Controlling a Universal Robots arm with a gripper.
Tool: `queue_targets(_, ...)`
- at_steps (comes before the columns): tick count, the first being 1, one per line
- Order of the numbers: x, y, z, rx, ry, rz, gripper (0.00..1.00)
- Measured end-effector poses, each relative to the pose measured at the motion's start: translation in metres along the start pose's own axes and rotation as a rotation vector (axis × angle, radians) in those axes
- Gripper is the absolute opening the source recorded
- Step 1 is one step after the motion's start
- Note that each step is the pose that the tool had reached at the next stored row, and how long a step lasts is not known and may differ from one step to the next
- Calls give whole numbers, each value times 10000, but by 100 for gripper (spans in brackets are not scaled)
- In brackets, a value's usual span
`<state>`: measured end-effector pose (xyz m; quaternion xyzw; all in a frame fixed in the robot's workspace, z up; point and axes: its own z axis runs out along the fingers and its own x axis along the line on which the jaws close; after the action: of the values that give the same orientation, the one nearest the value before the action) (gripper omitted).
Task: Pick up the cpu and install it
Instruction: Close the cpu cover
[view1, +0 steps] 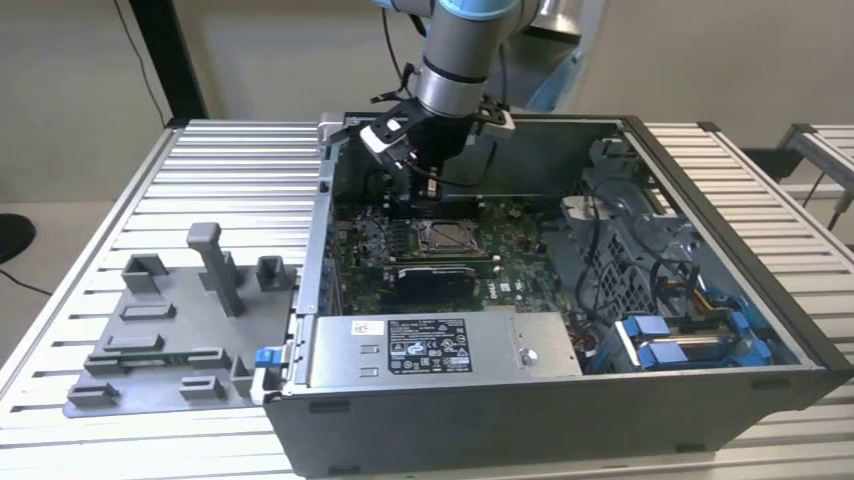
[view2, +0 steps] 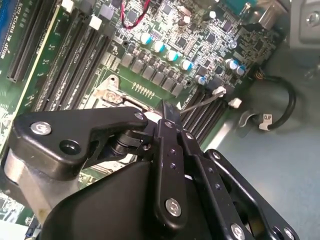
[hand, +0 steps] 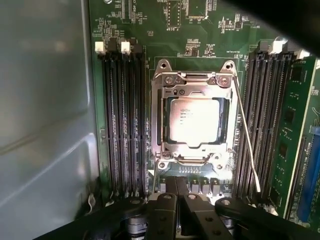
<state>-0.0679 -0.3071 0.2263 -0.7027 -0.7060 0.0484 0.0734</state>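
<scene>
Inside the open computer case (view1: 721, 400), which lies on a ribbed metal table (view1: 227, 170), the arm reaches down over the green motherboard (view1: 514, 240), with the gripper (view1: 430, 190) close above the board, just beyond the socket as the exterior view shows it. Both wrist views show the gripper (view2: 167, 112) with its black fingers (hand: 169, 205) pressed together and nothing pinched between them. The first wrist view shows the cpu (hand: 194, 121) seated flat in the socket (hand: 192, 82), pale metal top facing up, with the silver socket frame surrounding it on all sides. A thin wire lever (hand: 245, 135) runs slantwise along one side of the socket. Black memory slots (hand: 122, 125) flank the socket on both sides. The gripper is apart from the cpu, near one end of the socket. A silver power supply (view1: 441, 345) occupies the near side of the case. On the exterior view's left, a grey fixture tray (view1: 160, 330) rests on the table beside the case.
</scene>
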Motion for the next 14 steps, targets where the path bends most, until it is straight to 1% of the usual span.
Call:
queue_targets(1,0,-16,3,-30,-1,-1,0)
queue_targets(3,-1,-48,10,-58,0,-2,0)
queue_targets(5,-2,-93,19,-92,-1,-3,0)
queue_targets(10,-25,-218,43,-170,3,-6,0)
queue_targets(12,-40,-275,53,-211,30,-12,0)
queue_targets(14,-58,-328,62,-229,33,-13,0)
